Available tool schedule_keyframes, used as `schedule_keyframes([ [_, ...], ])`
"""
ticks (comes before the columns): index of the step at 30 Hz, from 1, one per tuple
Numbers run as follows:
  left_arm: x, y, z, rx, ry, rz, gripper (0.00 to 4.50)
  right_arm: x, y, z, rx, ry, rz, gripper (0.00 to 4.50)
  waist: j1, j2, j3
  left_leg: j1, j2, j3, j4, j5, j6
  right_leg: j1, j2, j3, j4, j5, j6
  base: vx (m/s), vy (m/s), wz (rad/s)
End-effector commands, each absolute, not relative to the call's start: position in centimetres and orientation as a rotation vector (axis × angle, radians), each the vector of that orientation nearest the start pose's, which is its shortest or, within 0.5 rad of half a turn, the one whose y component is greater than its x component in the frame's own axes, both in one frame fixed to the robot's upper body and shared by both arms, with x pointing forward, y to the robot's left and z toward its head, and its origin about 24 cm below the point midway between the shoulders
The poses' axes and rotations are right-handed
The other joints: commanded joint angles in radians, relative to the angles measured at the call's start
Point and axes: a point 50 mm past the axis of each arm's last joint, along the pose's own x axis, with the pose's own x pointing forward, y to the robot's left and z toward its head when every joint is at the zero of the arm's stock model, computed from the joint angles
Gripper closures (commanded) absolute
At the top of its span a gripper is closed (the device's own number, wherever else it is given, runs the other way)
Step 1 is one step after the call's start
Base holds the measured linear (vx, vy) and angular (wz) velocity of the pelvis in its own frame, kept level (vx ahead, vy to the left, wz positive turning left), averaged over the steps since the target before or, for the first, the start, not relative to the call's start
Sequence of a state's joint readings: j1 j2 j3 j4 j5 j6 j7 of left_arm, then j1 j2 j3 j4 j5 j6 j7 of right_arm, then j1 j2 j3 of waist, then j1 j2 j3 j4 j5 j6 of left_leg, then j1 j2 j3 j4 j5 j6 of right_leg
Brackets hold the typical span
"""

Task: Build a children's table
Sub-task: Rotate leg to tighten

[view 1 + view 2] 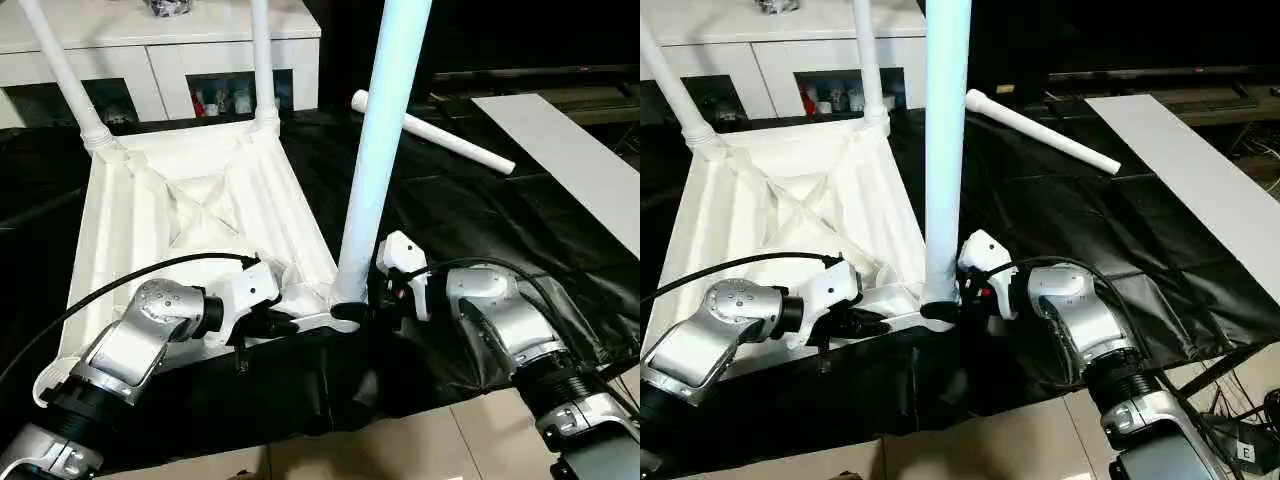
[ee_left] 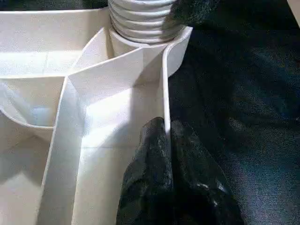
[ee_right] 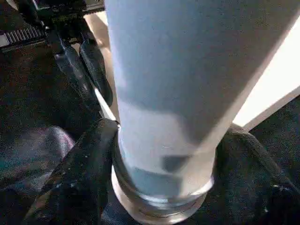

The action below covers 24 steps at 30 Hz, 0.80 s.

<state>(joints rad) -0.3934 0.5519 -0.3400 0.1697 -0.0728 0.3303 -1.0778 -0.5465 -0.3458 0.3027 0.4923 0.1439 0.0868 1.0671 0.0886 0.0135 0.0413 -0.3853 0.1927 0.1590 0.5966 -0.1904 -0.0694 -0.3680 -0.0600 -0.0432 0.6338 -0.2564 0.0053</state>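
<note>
The children's table top [image 1: 200, 200] lies upside down on black cloth, ribbed underside up. Two white legs [image 1: 60, 70] [image 1: 262, 60] stand in its far corner sockets. A third leg [image 1: 375, 150] stands upright in the near right socket. My right gripper [image 1: 355, 312] is at the base of this leg, its black fingers [image 3: 79, 178] pressed on either side of the leg [image 3: 178, 93]. My left gripper [image 1: 285, 322] is shut on the top's near rim just left of that socket, with the thin rim wall [image 2: 165, 84] between its fingers [image 2: 150, 159]. A fourth leg [image 1: 440, 132] lies loose on the cloth at the back right.
A white cabinet [image 1: 150, 40] with glass doors stands behind the table top. A long white board [image 1: 570, 160] lies on the right. Black cloth [image 1: 480, 220] covers the work table, and pale tiles [image 1: 400, 450] show at its near edge.
</note>
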Motion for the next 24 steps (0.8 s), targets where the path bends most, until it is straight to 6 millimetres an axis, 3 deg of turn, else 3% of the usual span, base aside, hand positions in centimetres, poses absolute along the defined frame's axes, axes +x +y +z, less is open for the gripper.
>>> schedule_keyframes([
  [1,28.1,14.6,6.5,0.458,0.453,-1.292,4.50,31.7,-11.5,6.4,-0.283,0.258,1.272,1.69,-0.006,0.008,-0.067,0.022,0.035,-0.003,-0.055,-0.015,0.071,0.044,-0.067,0.037,-0.042,0.292,-0.289,0.000,0.000,0.00],
  [8,28.1,14.7,6.1,0.446,0.464,-1.270,4.50,31.6,-11.5,5.7,-0.272,0.272,1.264,1.78,-0.007,0.005,-0.065,0.022,0.036,-0.002,-0.056,-0.036,0.070,0.042,-0.067,0.038,-0.044,0.250,-0.293,0.000,0.000,0.00],
  [11,29.4,13.9,5.5,0.365,0.457,-1.114,4.50,32.3,-11.0,4.6,-0.191,0.286,1.079,1.80,-0.011,0.004,-0.060,0.022,0.035,-0.001,-0.059,-0.055,0.056,0.039,-0.068,0.040,-0.047,0.212,-0.296,0.000,0.000,0.00],
  [13,29.7,13.6,5.3,0.354,0.461,-1.078,4.50,32.6,-10.8,4.4,-0.167,0.285,1.020,1.80,-0.012,0.005,-0.058,0.025,0.037,-0.001,-0.064,-0.100,0.031,0.038,-0.072,0.041,-0.054,0.134,-0.289,0.000,0.000,0.00],
  [14,30.2,13.0,5.1,0.328,0.470,-1.024,4.50,33.0,-10.3,3.9,-0.089,0.299,0.891,1.80,-0.016,0.003,-0.057,0.023,0.036,-0.002,-0.067,-0.119,0.018,0.040,-0.072,0.043,-0.057,0.094,-0.279,0.000,0.000,0.00],
  [17,31.0,11.7,4.9,0.285,0.484,-0.948,4.50,33.3,-9.3,3.0,-0.013,0.341,0.729,1.81,-0.030,0.004,-0.052,0.024,0.034,-0.003,-0.073,-0.165,-0.008,0.038,-0.073,0.045,-0.066,0.000,-0.259,0.000,0.000,0.00],
  [19,31.7,11.1,4.7,0.284,0.506,-0.881,4.50,33.4,-8.7,2.4,-0.008,0.372,0.629,1.81,-0.035,0.005,-0.047,0.028,0.032,-0.005,-0.079,-0.209,-0.027,0.033,-0.073,0.046,-0.076,-0.085,-0.242,0.000,0.000,0.00],
  [24,33.0,10.0,4.1,0.308,0.541,-0.726,4.50,33.9,-7.6,1.4,-0.071,0.422,0.427,1.81,-0.043,0.008,-0.047,0.030,0.031,-0.006,-0.081,-0.244,-0.049,0.027,-0.074,0.050,-0.085,-0.156,-0.213,0.000,0.000,0.00],
])
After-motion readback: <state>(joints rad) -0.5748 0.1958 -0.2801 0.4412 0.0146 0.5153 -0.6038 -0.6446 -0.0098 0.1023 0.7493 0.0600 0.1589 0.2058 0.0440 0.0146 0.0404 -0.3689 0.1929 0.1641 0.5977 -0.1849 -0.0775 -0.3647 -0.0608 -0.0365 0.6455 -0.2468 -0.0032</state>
